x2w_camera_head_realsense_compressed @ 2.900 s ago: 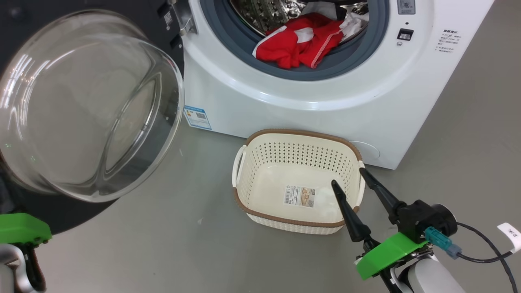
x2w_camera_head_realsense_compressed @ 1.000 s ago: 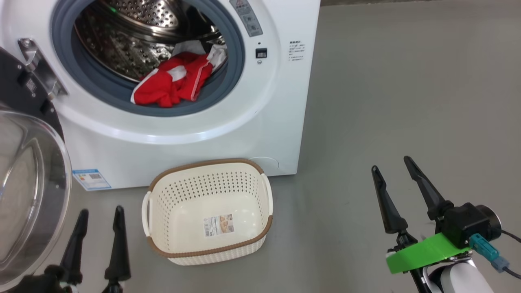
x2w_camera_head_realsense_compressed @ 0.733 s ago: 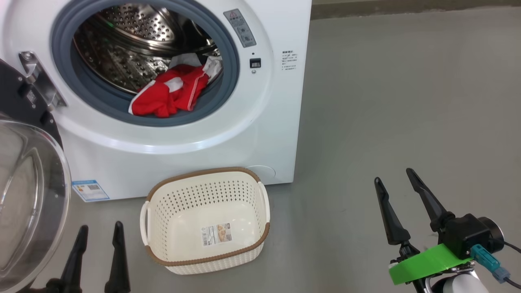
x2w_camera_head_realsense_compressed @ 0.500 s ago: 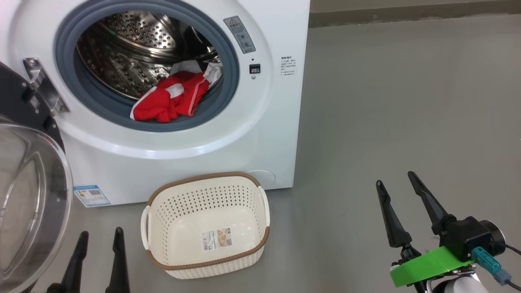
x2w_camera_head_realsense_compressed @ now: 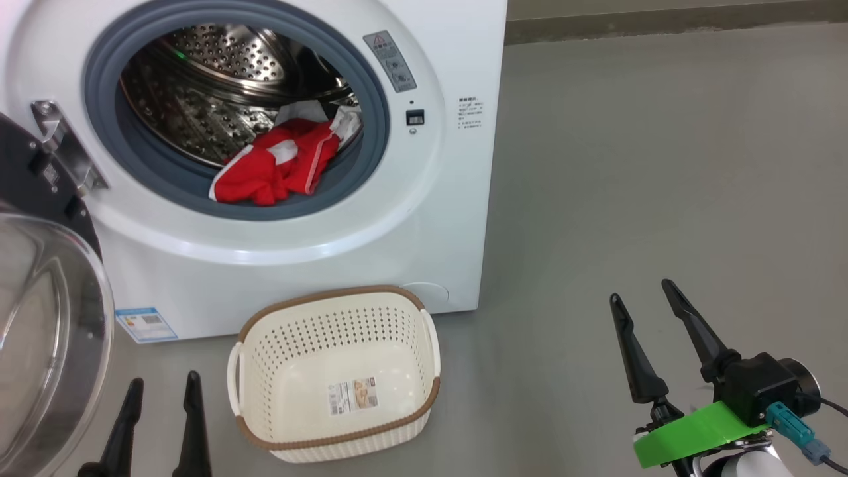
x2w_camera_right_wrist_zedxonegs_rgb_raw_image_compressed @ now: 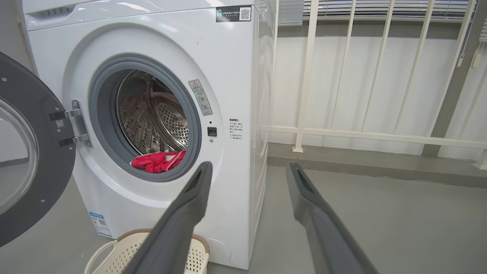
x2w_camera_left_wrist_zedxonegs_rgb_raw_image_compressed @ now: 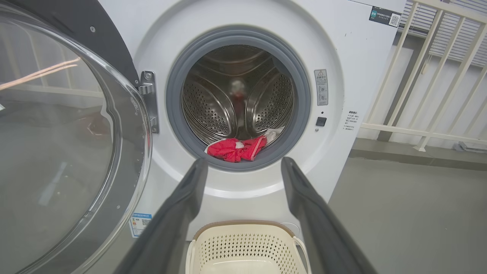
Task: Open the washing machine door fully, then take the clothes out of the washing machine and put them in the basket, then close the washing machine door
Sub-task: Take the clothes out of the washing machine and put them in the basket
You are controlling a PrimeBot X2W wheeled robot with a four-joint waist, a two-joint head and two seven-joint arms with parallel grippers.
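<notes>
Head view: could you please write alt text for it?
Red clothes lie at the mouth of an open white washing machine, its door swung left. An empty basket sits on the floor before it; the left gripper and right gripper hover open.

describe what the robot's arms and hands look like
The right hand has two long, tapering black fingers on a black block. Beneath it is a bright green plate, with a teal plug and a thin black cable at the side, above a pale forearm. The left hand has the same dark pointed pair.
</notes>
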